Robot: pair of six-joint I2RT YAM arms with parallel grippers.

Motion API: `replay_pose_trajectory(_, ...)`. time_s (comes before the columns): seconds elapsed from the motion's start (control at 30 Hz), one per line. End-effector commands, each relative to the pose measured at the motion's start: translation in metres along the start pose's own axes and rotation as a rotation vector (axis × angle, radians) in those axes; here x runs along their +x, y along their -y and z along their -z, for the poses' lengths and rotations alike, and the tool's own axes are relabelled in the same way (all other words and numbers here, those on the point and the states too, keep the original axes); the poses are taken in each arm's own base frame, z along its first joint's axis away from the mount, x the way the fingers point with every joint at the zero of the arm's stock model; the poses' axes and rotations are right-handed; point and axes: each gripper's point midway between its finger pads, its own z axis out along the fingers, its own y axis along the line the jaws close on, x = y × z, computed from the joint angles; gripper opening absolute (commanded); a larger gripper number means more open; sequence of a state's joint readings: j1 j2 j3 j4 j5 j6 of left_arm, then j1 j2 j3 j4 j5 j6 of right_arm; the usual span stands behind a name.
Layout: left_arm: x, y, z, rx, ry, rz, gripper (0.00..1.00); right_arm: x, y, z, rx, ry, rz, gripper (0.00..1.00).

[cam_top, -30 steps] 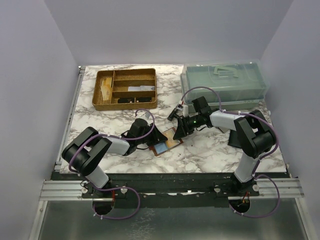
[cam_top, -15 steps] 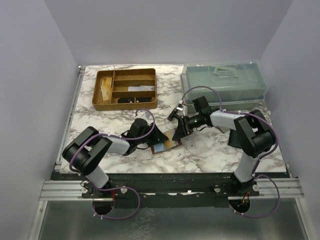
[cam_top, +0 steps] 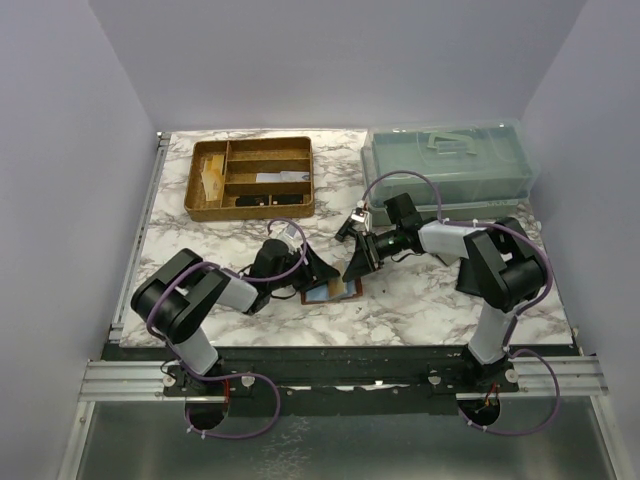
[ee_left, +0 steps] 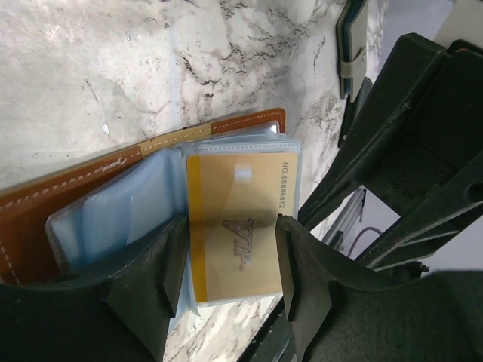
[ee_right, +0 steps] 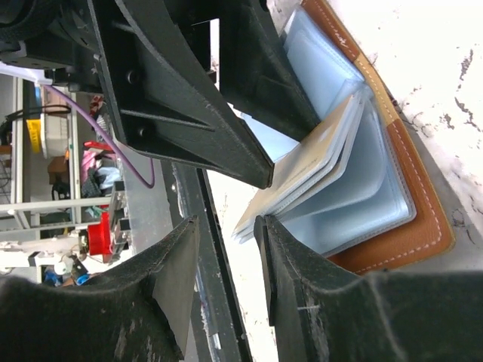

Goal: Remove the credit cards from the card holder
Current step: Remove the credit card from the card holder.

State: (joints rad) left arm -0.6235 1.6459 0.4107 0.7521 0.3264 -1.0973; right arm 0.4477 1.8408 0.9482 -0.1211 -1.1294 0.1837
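My left gripper (ee_left: 230, 226) hangs low over the open card holder (ee_left: 68, 192), which lies flat on the marble table (ee_left: 113, 60), near the front edge and between my two arms. The jaws stand well apart and grip nothing. Between the two fingers I see a gold credit card (ee_left: 245, 188) with the letters VIP on it. It sits inside one of the clear sleeves (ee_left: 128, 211), and its far side goes under one finger. Whether the fingers touch the sleeve I cannot tell.

My right gripper (ee_right: 226, 222) comes from the opposite side, very close to the left one. Its jaws are partly open with a narrow gap, and nothing is squeezed inside this gap. The sleeves stand fanned up from the brown leather, and their loose corner reaches just to the mouth of these jaws. A tan card shows among the sleeves here.

Farther back on the table there are a gold-brown divided tray (cam_top: 253, 178) and a green see-through box (cam_top: 450, 165), both well apart from the card holder.
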Motion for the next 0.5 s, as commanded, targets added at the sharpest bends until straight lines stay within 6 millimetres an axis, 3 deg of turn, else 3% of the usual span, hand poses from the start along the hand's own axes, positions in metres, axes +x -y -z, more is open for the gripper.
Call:
replay_pose_trajectory(0.0, 0.021, -0.028, 0.001, -0.055, -0.063, 0.058, 0.59, 0.009, 0.009, -0.008, -0.008, -0.031, -0.073, 0.44)
replay_pose_trajectory(0.47, 0.027, -0.027, -0.001, -0.013, -0.097, 0.078, 0.77, 0.009, 0.009, -0.020, -0.002, -0.067, -0.040, 0.45)
